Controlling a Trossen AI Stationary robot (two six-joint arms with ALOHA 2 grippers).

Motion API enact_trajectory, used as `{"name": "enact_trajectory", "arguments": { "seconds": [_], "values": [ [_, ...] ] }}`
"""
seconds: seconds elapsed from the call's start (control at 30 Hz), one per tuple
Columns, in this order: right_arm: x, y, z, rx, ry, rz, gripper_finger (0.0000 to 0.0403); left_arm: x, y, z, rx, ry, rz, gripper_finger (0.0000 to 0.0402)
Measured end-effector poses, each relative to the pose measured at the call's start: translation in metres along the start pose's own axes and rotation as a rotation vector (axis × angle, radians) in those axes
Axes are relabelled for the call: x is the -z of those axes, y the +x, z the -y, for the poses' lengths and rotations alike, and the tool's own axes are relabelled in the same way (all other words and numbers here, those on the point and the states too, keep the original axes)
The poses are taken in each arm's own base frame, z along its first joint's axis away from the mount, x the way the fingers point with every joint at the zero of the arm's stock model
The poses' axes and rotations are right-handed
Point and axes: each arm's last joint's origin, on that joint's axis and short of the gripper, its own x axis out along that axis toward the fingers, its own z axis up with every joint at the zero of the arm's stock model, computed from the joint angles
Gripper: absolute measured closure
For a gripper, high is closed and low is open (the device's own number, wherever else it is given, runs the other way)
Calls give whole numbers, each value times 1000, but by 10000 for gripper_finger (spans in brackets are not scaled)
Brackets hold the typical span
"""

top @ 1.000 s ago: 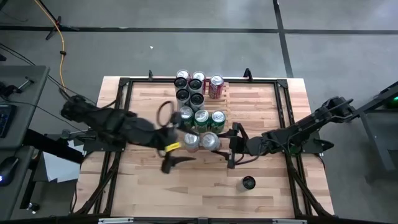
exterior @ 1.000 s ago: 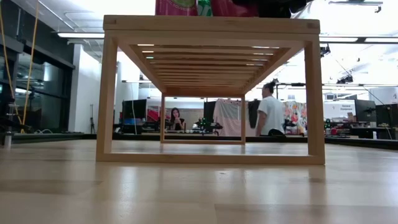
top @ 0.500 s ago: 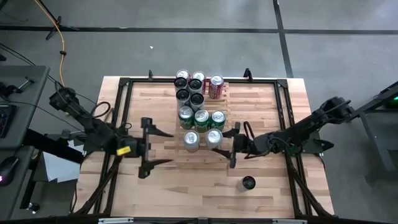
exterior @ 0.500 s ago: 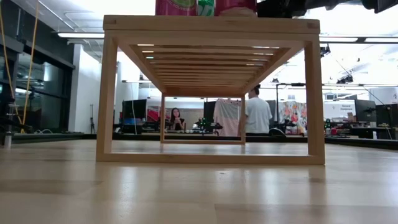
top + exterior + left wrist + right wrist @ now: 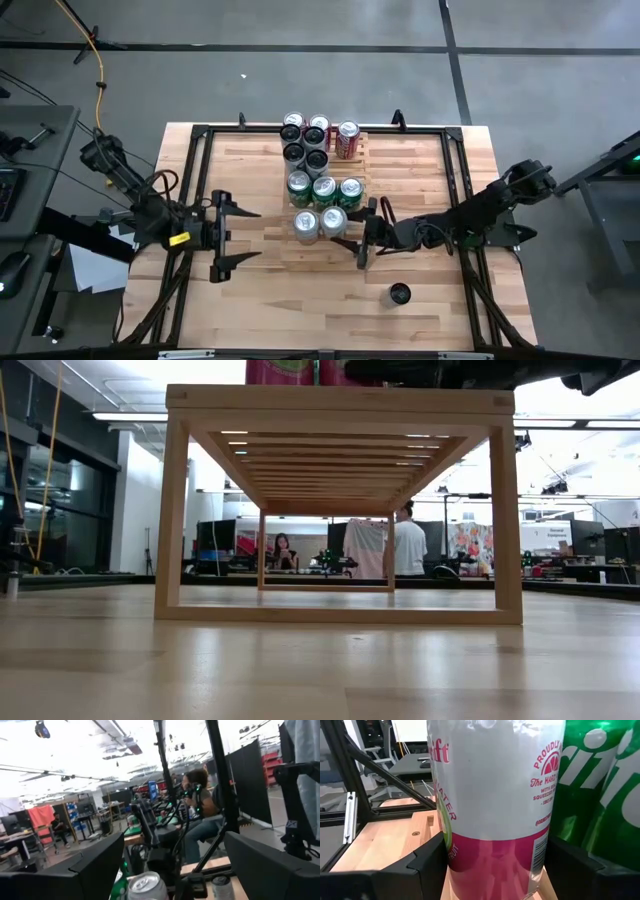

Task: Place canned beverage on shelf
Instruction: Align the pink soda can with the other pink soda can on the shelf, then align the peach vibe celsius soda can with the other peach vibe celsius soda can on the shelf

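Seen from bench height, the shelf (image 5: 340, 400) stands on the light-wood bench (image 5: 320, 670) as an open frame: two front legs, a bottom rail touching the bench, and a top board with parallel slats running back beneath it. Can bottoms (image 5: 300, 371), pink and green, sit on the top at the frame's upper edge. A dark arm (image 5: 450, 372) stretches across above the shelf's right part. Through the frame, a person in a white shirt (image 5: 408, 547) stands in the room, and another person (image 5: 282, 550) sits at a desk.
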Motion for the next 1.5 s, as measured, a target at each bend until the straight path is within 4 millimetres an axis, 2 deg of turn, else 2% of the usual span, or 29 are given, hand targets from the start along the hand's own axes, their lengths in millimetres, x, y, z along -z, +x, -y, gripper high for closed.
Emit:
{"name": "enact_trajectory", "arguments": {
  "seconds": [0.2, 0.4, 0.53, 0.73, 0.93, 1.1, 1.27, 1.5],
  "values": [
    [0, 0, 1, 0, 5, 0, 137, 4, 0, 9, 8, 11, -24, 66],
    [-1, 0, 1, 2, 14, 9, 41, 6, 1, 12, -49, 35, -59, 66],
    [-2, 0, 1, 1, 15, 10, 11, 4, -1, 7, -110, 27, -75, 66],
    [-2, 0, 1, -1, -3, 7, 10, -1, -5, -2, -168, 26, -83, 66],
    [-12, -9, 6, -2, -15, -20, 10, -4, -9, -9, -226, 26, -110, 66],
    [-25, -24, 14, 0, -26, -59, 10, -1, -11, -9, -219, 57, -142, 66],
    [-38, -44, 22, -5, 10, -96, 9, 11, -12, -5, -228, 79, -231, 66],
    [-51, -76, 19, -79, 111, -132, 9, 24, -18, 1, -219, 11, -319, 66]
  ]
}}
